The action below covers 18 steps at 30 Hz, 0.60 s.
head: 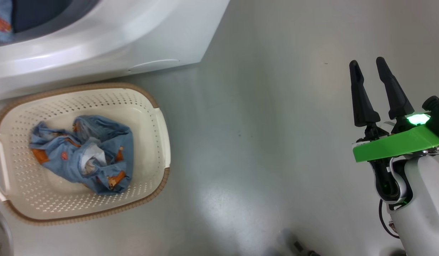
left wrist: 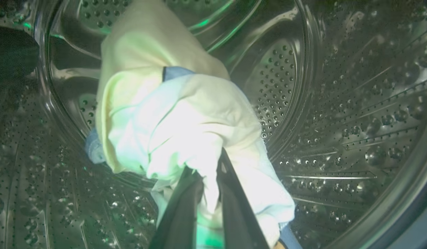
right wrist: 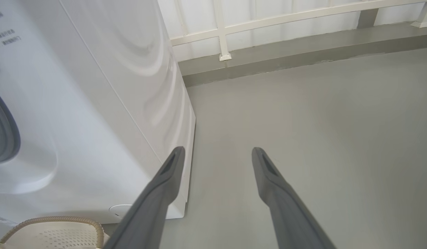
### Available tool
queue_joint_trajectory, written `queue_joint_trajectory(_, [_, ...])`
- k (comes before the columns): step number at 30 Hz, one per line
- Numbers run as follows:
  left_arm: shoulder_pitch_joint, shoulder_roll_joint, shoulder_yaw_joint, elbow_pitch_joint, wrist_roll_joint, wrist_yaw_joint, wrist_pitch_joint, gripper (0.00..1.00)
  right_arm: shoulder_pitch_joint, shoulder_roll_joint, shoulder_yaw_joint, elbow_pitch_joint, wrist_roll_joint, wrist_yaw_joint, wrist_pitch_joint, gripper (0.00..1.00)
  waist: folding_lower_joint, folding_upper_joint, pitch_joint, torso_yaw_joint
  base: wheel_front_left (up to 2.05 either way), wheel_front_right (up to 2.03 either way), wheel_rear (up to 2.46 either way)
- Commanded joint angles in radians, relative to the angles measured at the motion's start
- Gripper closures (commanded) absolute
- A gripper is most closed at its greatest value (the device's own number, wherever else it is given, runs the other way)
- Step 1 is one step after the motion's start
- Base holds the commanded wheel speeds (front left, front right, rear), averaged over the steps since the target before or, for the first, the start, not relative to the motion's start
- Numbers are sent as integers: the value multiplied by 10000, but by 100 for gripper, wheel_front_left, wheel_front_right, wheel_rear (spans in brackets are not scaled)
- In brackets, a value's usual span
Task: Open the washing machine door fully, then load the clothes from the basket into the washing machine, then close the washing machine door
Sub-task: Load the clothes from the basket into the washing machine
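My left gripper (left wrist: 210, 166) is inside the steel drum (left wrist: 355, 121) of the washing machine (head: 98, 46). Its two dark fingers (left wrist: 185, 211) rise from the bottom centre of the left wrist view, pinched together on a fold of the cream-white cloth (left wrist: 179, 114). The cloth bunches up above my fingertips and fills the middle of that frame, with the drum's perforated back wall behind it. It has a small blue patch near its top.

My right gripper (head: 367, 62) hangs at the right side of the head view over the bare grey floor (head: 276, 124). Its jaws are spread wide with nothing between them, well apart from everything else. In the right wrist view, the right gripper (right wrist: 217, 150) points past the machine's white lower corner.

The basket (head: 98, 87) sits on the floor at the lower left of the head view, just in front of the machine. The light blue garment (head: 84, 153) with orange prints lies crumpled in its middle. At the upper left corner, by the dark opening, a scrap of blue fabric (head: 0, 21) with an orange mark may be another garment. It is cut off by the frame edge, so I cannot say for sure.
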Motion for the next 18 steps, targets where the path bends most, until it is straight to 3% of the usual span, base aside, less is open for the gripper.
queue_joint_trajectory(1, [-67, 542, 191, -565, 160, 102, -63, 100, 73, -51, 155, -234, 63, 56, -80, 0, -1, -1, 106, -105, 0, 0, 0])
queue_joint_trajectory(2, [-14, 544, 231, -717, 199, 132, -63, 100, 67, -42, 155, -234, 63, 56, -80, 0, -1, -1, 121, -120, 0, 0, 0])
queue_joint_trajectory(3, [56, 527, 275, -783, 222, 169, -63, 75, 65, -33, 153, -232, 61, 56, -80, 0, -1, -1, 125, -127, 0, 0, 0])
queue_joint_trajectory(4, [119, 508, 301, -813, 260, 215, -63, 10, 67, -25, 153, -229, 58, 56, -80, 0, -1, -1, 130, -129, 0, 0, 0])
queue_joint_trajectory(5, [167, 484, 348, -853, 270, 250, -63, 0, 68, -14, 155, -224, 50, 56, -80, 0, -1, -1, 126, -128, 0, 0, 0])
queue_joint_trajectory(18, [695, 202, 735, -996, 300, 124, -63, 0, 12, -57, 276, -170, 41, 56, -80, 0, -1, -1, -93, 5, 0, 0, 0])
